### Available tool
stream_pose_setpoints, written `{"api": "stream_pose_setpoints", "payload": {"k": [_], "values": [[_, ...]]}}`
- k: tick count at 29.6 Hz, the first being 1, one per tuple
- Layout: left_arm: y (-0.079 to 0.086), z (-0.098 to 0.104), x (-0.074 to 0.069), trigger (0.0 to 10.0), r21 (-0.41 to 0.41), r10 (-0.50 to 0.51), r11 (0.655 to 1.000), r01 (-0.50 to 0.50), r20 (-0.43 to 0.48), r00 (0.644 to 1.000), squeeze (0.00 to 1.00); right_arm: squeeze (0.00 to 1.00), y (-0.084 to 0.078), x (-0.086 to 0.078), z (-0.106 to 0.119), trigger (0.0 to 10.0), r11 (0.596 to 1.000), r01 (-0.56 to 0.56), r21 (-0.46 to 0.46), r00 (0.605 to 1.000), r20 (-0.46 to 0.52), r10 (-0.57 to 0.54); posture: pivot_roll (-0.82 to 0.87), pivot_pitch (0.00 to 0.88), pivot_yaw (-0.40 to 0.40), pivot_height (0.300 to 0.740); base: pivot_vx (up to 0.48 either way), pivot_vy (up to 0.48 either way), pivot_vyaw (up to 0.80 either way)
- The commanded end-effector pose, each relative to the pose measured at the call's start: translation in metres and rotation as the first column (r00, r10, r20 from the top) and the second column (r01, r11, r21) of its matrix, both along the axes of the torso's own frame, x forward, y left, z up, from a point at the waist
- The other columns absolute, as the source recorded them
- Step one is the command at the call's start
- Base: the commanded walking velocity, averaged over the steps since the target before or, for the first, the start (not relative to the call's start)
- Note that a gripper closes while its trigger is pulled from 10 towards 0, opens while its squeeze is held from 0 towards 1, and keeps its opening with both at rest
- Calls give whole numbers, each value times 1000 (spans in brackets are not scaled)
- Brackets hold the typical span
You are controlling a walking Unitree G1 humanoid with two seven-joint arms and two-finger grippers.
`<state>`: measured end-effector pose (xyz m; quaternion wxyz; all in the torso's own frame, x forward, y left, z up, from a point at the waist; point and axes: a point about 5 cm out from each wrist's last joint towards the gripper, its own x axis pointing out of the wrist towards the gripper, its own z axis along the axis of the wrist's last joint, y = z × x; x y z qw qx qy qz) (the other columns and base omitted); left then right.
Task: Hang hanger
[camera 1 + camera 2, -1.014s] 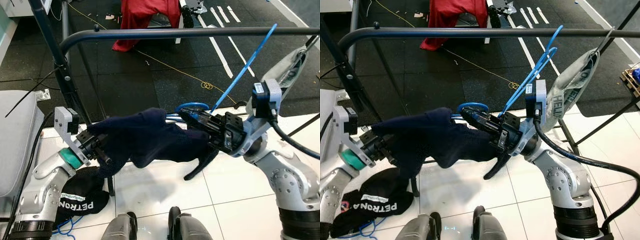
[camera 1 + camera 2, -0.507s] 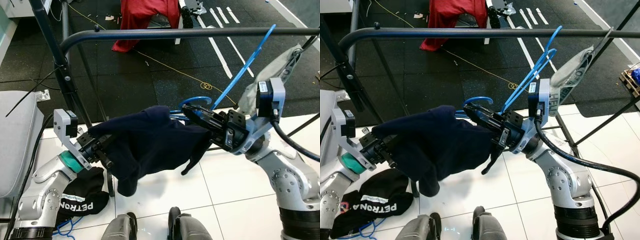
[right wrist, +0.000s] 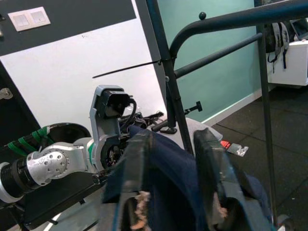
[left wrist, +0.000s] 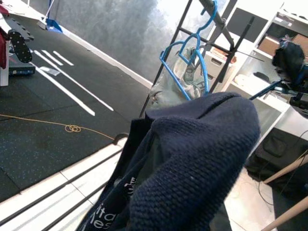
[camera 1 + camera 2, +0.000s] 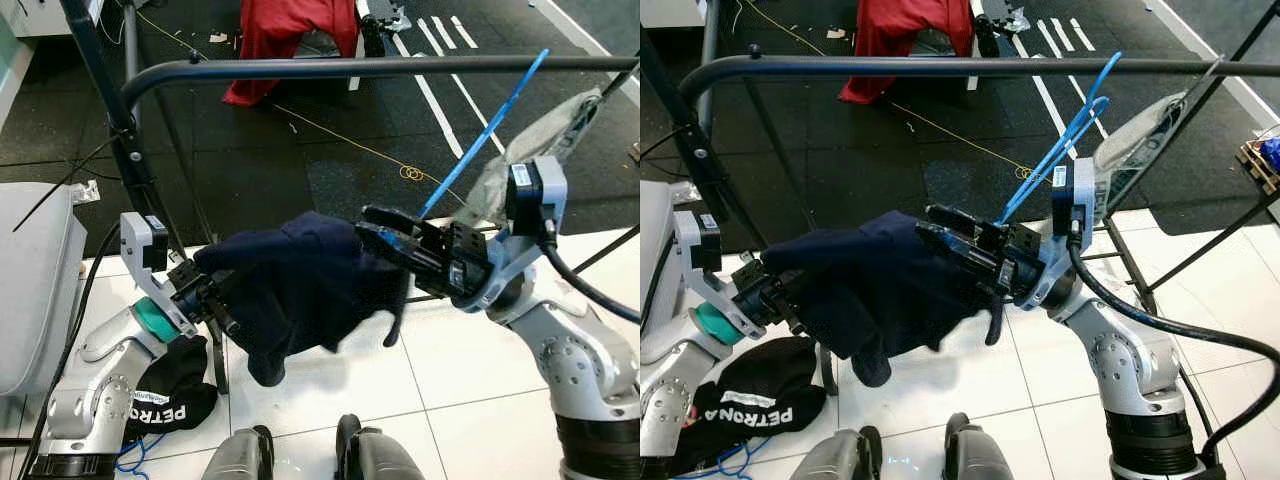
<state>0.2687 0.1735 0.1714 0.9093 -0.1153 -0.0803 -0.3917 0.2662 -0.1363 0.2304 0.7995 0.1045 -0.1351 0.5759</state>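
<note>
A dark navy knitted garment [image 5: 300, 285] hangs bunched between my two grippers, below the black rail [image 5: 350, 68] of a clothes rack. My left gripper [image 5: 215, 300] is shut on the garment's left end, its fingertips buried in the cloth. At the garment's right end my right gripper [image 5: 362, 222] stands open. Its two fingers [image 3: 132, 163] are apart, with navy cloth lying between and under them. A sleeve dangles below that gripper. Blue hangers [image 5: 1060, 140] hang on the rail to the right. In the left wrist view the garment [image 4: 192, 168] covers the fingers.
A grey bag [image 5: 540, 140] hangs beside the blue hangers. A red cloth [image 5: 290, 35] lies on the dark floor behind the rack. A black garment [image 5: 170, 395] lies on the white tiles by the rack's left post [image 5: 135, 170]. A grey cushion [image 5: 30, 280] stands at far left.
The right gripper has opened, and the blue hook seen at its fingers no longer shows. The garment has bunched leftward, with its right part sagging. The left gripper moved right and up.
</note>
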Motion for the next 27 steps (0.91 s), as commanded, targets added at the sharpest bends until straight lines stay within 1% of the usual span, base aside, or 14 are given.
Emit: {"api": "stream_pose_setpoints", "payload": {"k": [1, 2, 4, 5, 12, 16, 17, 21, 22, 23, 24, 25, 26, 27], "values": [[-5, 3, -4, 0, -9, -44, 999, 44, 22, 999, 0, 451, -2, 1, 1, 10000, 1000, -2, -7, 1000, 12, 2, -67, 119, -10, 740, 0, 0, 0], [-6, 4, -4, 0, -10, -49, 999, 49, 24, 999, 0, 216, -3, 1, 1, 10000, 1000, 0, -14, 1000, 16, 1, -67, 120, -11, 740, 0, 0, 0], [-6, 4, -4, 0, -10, -49, 999, 49, 24, 999, 0, 216, -3, 1, 1, 10000, 1000, 0, -14, 1000, 16, 1, -67, 120, -11, 740, 0, 0, 0], [-7, 4, -4, 0, -11, -53, 998, 54, 27, 998, 0, 0, -4, 2, 1, 10000, 1000, -1, -21, 1000, 19, 1, -68, 121, -11, 740, 0, 0, 0], [-10, 7, -3, 0, -19, -60, 998, 60, 33, 998, 0, 0, -5, 2, 2, 10000, 1000, -6, -31, 1000, 21, 6, -70, 122, -8, 740, 0, 0, 0], [-7, 11, 2, 0, -34, -13, 999, 14, 39, 999, 0, 0, -6, 0, 1, 10000, 999, -7, -40, 1000, 12, 8, -72, 125, -9, 740, 0, 0, 0], [-4, 13, 4, 0, -37, 5, 999, -3, 43, 999, 0, 0, -9, 2, -3, 10000, 997, 31, -76, 999, 10, -31, -72, 127, -11, 740, 0, 0, 0], [-3, 15, 5, 0, -39, 15, 999, -13, 46, 999, 0, 0, -11, 3, -6, 10000, 993, 60, -103, 998, 10, -59, -75, 127, -14, 740, 0, 0, 0], [-1, 17, 7, 0, -39, 21, 999, -19, 56, 998, 0, 0, -13, 8, -21, 10000, 967, 145, -207, 989, 15, -146, -77, 128, -12, 740, 0, 0, 0], [0, 19, 8, 0, -38, 24, 999, -22, 62, 998, 0, 0, -13, 9, -35, 10000, 935, 197, -294, 980, 46, -192, -73, 126, -6, 740, 0, 0, 0], [0, 19, 8, 0, -38, 24, 999, -22, 62, 998, 0, 0, -13, 9, -35, 10000, 935, 197, -294, 980, 46, -192, -73, 126, -6, 740, 0, 0, 0], [1, 20, 9, 0, -35, 24, 999, -22, 66, 998, 0, 0, -11, 8, -42, 10000, 928, 227, -295, 974, 58, -219, -72, 127, -3, 740, 0, 0, 0], [2, 20, 9, 0, -33, 24, 999, -21, 68, 997, 0, 0, -10, 6, -44, 10000, 933, 242, -266, 970, 59, -235, -72, 126, 0, 740, 0, 0, 0], [2, 20, 9, 0, -33, 24, 999, -21, 68, 997, 0, 0, -10, 6, -44, 10000, 933, 242, -266, 970, 59, -235, -72, 126, 0, 740, 0, 0, 0]]}}
